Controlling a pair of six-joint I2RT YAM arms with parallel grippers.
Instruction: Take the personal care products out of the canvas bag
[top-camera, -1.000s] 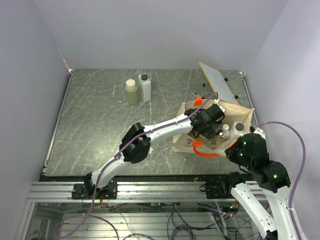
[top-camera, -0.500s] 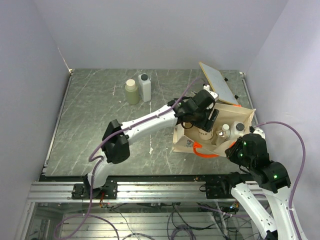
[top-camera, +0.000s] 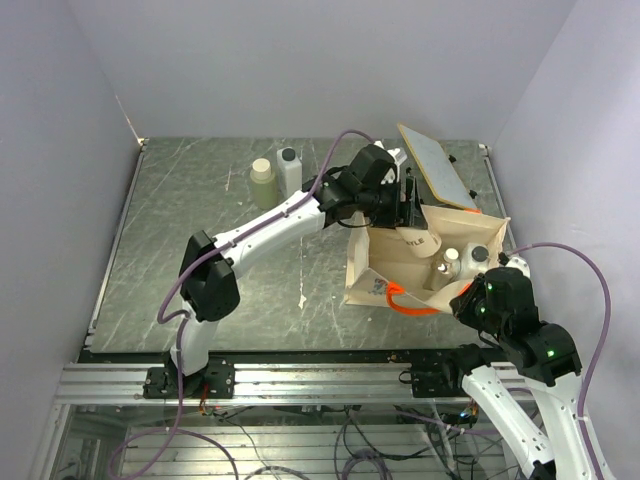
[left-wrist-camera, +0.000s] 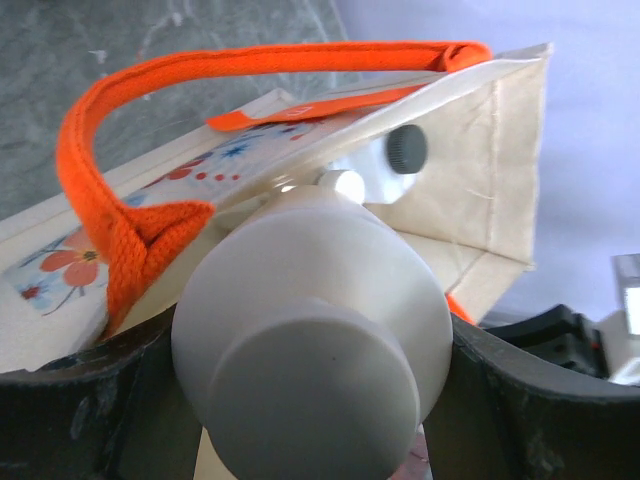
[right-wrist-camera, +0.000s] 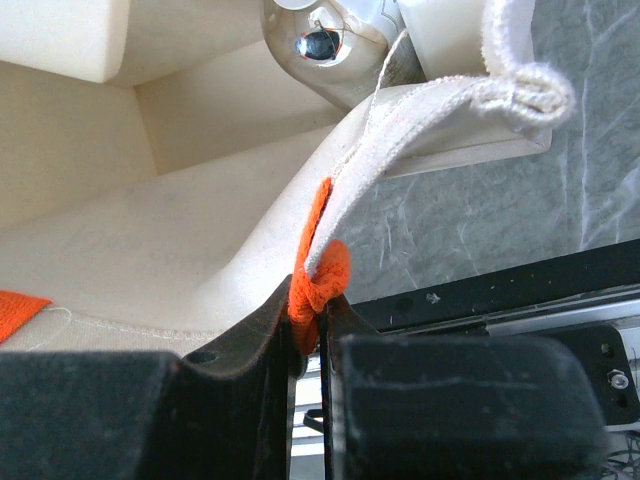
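We see the left gripper (left-wrist-camera: 312, 420) clenched around the cream bottle (left-wrist-camera: 310, 290), which fills that view and hides most of the fingers. From above, this bottle is over the far rim of the canvas bag (top-camera: 372, 272). The right gripper (right-wrist-camera: 318, 335) pinches the bag's near rim at the orange handle (right-wrist-camera: 318, 275). Of the products inside, a small bottle with a white cap (top-camera: 450, 257) and a white jug with a dark cap (top-camera: 479, 254) show.

lettering on the cream bottle seems to end in 'TYLE'; print (top-camera: 374, 285) on the canvas bag (top-camera: 356, 262) is flowers.
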